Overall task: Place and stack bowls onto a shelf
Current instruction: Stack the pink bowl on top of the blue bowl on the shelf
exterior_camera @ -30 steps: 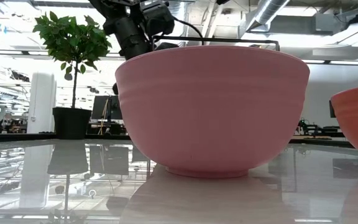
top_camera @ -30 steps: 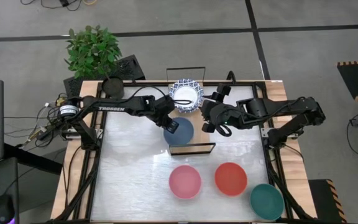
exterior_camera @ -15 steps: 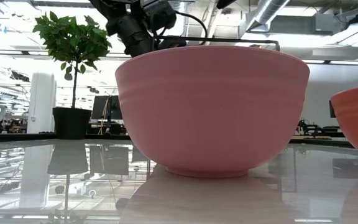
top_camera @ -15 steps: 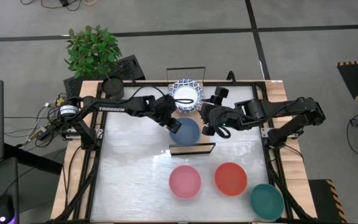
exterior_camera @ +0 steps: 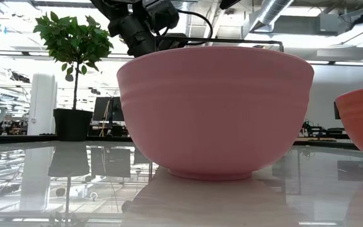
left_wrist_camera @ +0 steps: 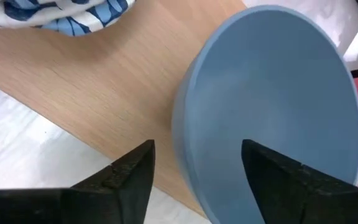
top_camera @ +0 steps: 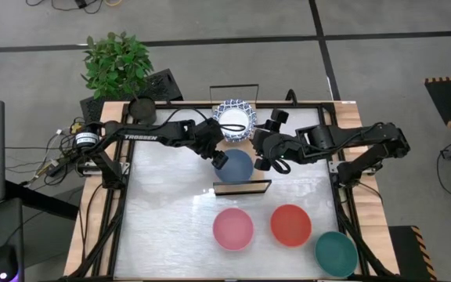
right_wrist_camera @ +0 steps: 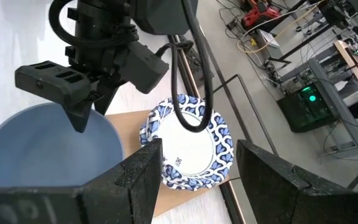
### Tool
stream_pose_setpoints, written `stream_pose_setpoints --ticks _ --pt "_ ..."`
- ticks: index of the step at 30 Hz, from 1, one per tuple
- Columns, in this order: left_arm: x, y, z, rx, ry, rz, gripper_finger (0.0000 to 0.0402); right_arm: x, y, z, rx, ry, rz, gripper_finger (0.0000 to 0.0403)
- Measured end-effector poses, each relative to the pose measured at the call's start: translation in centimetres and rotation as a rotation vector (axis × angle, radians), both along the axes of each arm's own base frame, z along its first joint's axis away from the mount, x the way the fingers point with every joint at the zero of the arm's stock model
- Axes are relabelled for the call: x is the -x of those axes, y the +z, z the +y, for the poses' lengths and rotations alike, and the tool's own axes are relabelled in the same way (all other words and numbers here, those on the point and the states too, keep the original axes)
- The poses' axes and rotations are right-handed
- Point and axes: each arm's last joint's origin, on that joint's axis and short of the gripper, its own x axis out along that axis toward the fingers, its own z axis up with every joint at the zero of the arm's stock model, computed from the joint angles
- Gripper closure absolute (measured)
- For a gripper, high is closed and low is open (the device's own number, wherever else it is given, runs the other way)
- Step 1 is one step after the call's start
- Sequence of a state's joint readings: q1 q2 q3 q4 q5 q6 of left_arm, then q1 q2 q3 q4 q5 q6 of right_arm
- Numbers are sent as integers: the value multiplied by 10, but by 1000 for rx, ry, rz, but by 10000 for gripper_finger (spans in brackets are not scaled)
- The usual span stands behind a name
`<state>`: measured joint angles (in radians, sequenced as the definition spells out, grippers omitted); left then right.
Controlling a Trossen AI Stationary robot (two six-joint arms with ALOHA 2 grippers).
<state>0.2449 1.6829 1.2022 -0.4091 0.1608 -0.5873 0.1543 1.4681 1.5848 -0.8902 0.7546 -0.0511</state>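
A narrow light-wood shelf (top_camera: pixel 233 182) with thin black wire frames at its short ends runs from the table's far edge toward its middle. On its far end sits a stack of white bowls with blue patterned rims (top_camera: pixel 234 120), upright, mouth up. Just beside that stack, on the shelf's near part, stands a plain slate-blue bowl (top_camera: pixel 236 166), upright and empty. Well apart from the shelf, on the near part of the table, stand a pink bowl (top_camera: pixel 232 228), a red bowl (top_camera: pixel 290 225) beside it, and a dark green bowl (top_camera: pixel 336 253) at the near right corner, all upright.
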Motion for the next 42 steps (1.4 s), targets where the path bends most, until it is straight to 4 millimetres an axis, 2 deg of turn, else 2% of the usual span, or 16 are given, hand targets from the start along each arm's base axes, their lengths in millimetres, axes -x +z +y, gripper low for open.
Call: stream_pose_setpoints --ticks 5,11,15,19,25,30,34,38,42 --pt "3 4 5 2 -2 -10 164 0 0 0 -1 -1 -1 173" --pt "20 16 11 -74 0 41 160 0 0 0 -2 -2 2 173" --pt "39 32 10 -123 -23 80 160 1 -2 0 -23 -9 3 173" --pt "63 49 -1 -176 -139 135 160 2 -3 0 -44 -10 5 173" --pt "91 77 -45 -274 -399 113 160 4 -5 0 -40 -11 38 173" --pt "93 93 -99 -454 -643 -22 160 5 -6 0 -37 -12 57 173" --pt "85 91 -144 -629 -818 -102 160 5 -6 0 -37 -12 56 173" --pt "70 77 -184 -696 -1003 -182 160 4 -5 0 -40 -11 41 173" --pt "54 60 -207 -732 -1155 -222 160 3 -4 -1 -40 -13 32 173"
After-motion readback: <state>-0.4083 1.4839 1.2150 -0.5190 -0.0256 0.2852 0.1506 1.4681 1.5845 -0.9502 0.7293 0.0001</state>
